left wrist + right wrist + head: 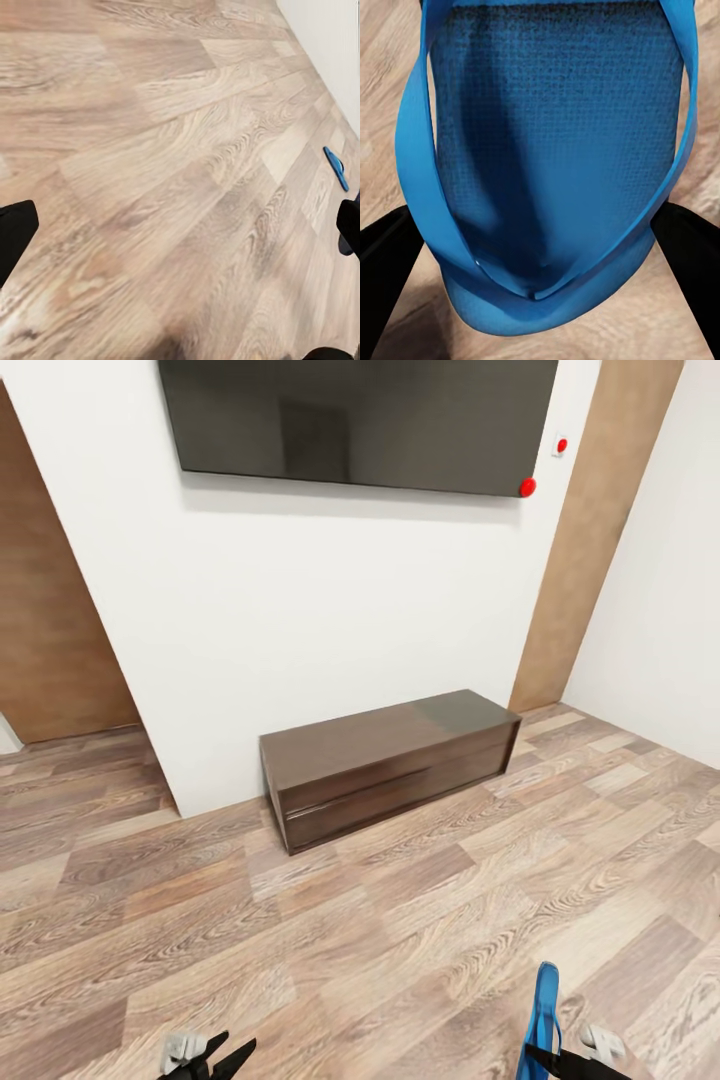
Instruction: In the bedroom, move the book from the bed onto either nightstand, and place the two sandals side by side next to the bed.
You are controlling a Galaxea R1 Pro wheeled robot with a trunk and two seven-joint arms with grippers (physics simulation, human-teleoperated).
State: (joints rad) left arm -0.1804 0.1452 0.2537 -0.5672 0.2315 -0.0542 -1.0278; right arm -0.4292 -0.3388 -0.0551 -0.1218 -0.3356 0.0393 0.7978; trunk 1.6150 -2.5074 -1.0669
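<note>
You are facing a white wall over a light wood-plank floor, with a large black wall screen mounted high and a long low dark bench set against the wall beneath it. This bench is not a nightstand.

Right gripper: clamped on one blue sandal. The right wrist view has the black fingers standing on either side of the sandal's end, straps looping up past them. In the head view the sandal rises edge-on from the gripper at the lower margin, clear of the floor.

Left gripper: fingers spread, nothing between them. Its wrist view looks along bare planks to the same blue sandal held up by the right gripper, well away from the fingers.

Judged step: carrying the first sandal. The next move calls for turning the base until the bed is in sight, then setting this sandal down on the floor beside it, leaving room for its partner alongside.

Limits of inspection: both grippers are cut off by the lower edge of the head view. In the left wrist view the held sandal is small and seen at a steep angle; its strap shows only as a small loop. How firmly the held sandal is seated cannot be confirmed.
</note>
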